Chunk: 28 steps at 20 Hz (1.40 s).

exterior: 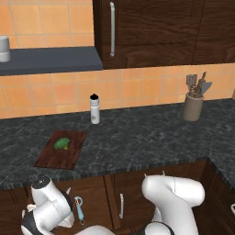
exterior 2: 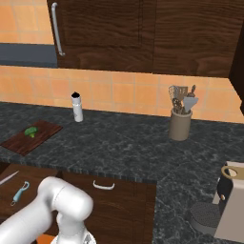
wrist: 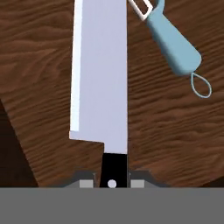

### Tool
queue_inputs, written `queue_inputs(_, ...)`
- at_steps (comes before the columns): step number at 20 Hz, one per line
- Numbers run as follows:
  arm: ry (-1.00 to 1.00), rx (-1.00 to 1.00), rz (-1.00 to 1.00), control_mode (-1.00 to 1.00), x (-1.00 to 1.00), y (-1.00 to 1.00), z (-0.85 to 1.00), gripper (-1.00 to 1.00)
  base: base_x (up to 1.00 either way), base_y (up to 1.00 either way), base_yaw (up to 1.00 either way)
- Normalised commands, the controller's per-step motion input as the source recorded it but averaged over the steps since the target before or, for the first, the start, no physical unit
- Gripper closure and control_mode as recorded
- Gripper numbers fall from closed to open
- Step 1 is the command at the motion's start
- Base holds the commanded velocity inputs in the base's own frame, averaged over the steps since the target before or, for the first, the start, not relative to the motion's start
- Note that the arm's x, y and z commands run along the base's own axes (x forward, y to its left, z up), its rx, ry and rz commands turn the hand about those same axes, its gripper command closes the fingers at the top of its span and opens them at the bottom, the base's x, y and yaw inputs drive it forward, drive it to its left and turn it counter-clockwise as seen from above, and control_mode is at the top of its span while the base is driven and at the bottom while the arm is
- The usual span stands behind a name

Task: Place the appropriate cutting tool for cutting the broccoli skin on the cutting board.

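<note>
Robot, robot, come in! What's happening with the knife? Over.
End effector shut on knife handle, down in the open drawer. Peeler lies beside blade, not touching. Board up on counter, broccoli on it.

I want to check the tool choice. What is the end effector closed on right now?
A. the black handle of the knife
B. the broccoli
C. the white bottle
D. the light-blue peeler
A: in the hand view the end effector clamps the black handle of the knife, while the peeler lies free beside the blade.

Tool (wrist: 112, 183) clamps knife (wrist: 101, 74) handle (peeler (wrist: 174, 41) just beside blade).
</note>
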Motion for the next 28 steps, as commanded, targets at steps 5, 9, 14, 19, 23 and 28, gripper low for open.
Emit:
queue_inputs(5,-0.04,0.0,-0.39,-1.0,-0.1,0.0,0.84,1.0,0.0,0.0,0.0)
queue_inputs(9,-0.04,0.0,-0.36,-1.0,-0.12,0.0,0.89,1.0,0.0,0.0,0.0)
queue_inputs(14,-0.14,0.0,-0.31,-1.0,0.07,0.0,0.81,1.0,0.0,0.0,0.0)
queue_inputs(19,-0.17,0.0,-0.15,-1.0,0.43,0.0,0.69,1.0,0.0,0.0,0.0)
queue_inputs(23,-0.07,0.0,-0.03,-1.0,0.67,0.0,0.48,1.0,0.0,0.0,0.0)
queue_inputs(28,0.0,0.0,-0.02,-1.0,0.79,0.0,0.26,1.0,0.0,0.0,0.0)
